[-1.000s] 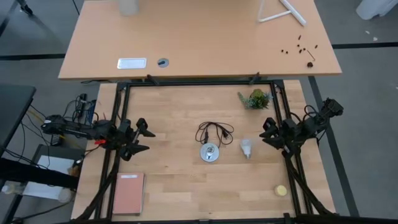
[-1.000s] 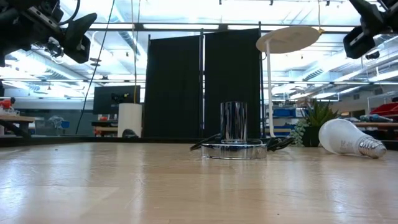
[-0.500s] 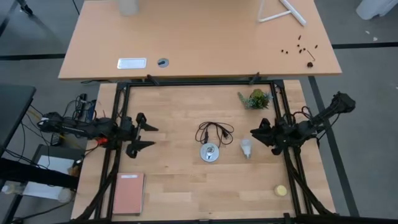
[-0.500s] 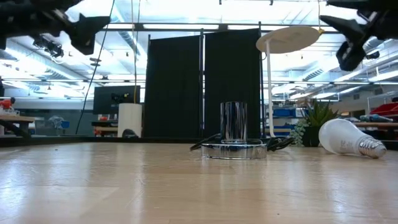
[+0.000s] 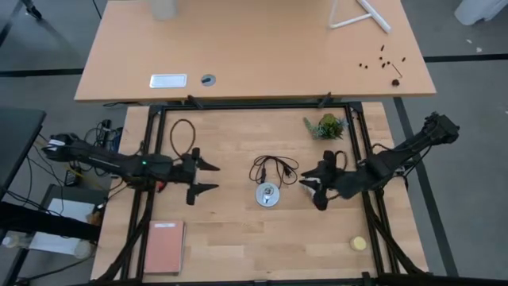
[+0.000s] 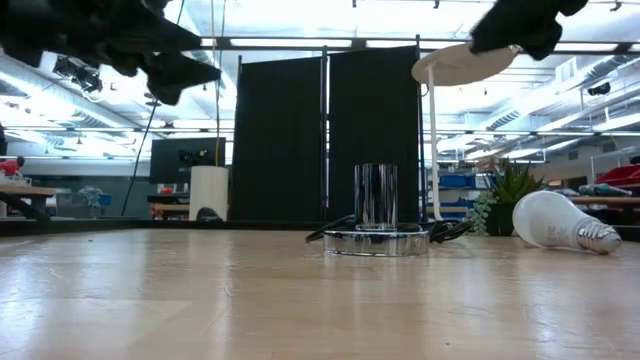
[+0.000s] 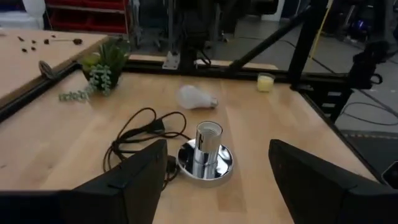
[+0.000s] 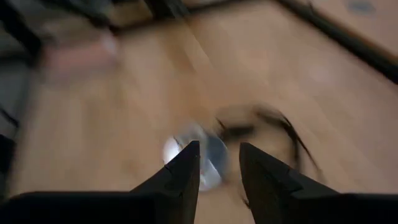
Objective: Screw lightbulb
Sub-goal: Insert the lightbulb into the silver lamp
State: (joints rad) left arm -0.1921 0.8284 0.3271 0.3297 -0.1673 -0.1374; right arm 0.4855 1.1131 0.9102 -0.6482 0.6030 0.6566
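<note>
The right gripper, fingers spread and empty, hangs above the lightbulb, which lies on its side on the desk just beside the silvery socket base. Nothing is grasped yet; picking up and screwing in all remain. The left gripper, also spread, hovers on the base's far side, well apart.

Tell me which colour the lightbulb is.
White, with a greyish screw end; the lightbulb shows best in the low view.

high: straight down on table | low: level at tabletop | wrists: look forward | shared: silvery disc
</note>
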